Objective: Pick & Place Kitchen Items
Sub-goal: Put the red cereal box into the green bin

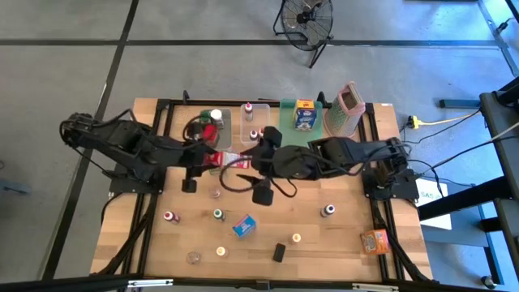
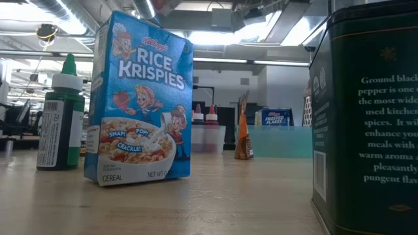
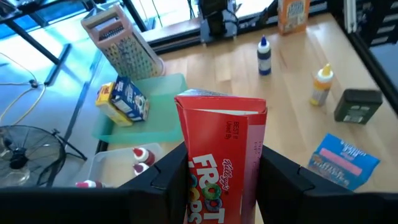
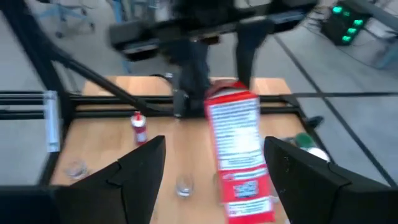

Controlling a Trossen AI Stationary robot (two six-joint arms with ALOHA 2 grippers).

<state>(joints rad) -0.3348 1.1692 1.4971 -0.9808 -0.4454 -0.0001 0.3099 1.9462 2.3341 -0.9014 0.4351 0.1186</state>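
A red Froot Loops box hangs over the middle of the table, with my left gripper shut on it. In the high view the box lies between the two arms. My right gripper faces it from the table's right. Its fingers are open and stand on either side of the box's free end without touching. Loose items on the table include a blue Rice Krispies box, a dark pepper tin, an orange box and several tiny bottles. My left gripper pinches the red box between its two fingers, on two opposite sides of the end nearer the wrist. The fingers lie along the box and slant down toward the table's right. The box sticks out ahead of them, lifted clear of the table.
A green tray at the far edge holds a Frosted Flakes box. The pinkish grater stands to its right. Clear bins with bottles stand to its left. Up close in the low view are a green-capped bottle and the tin.
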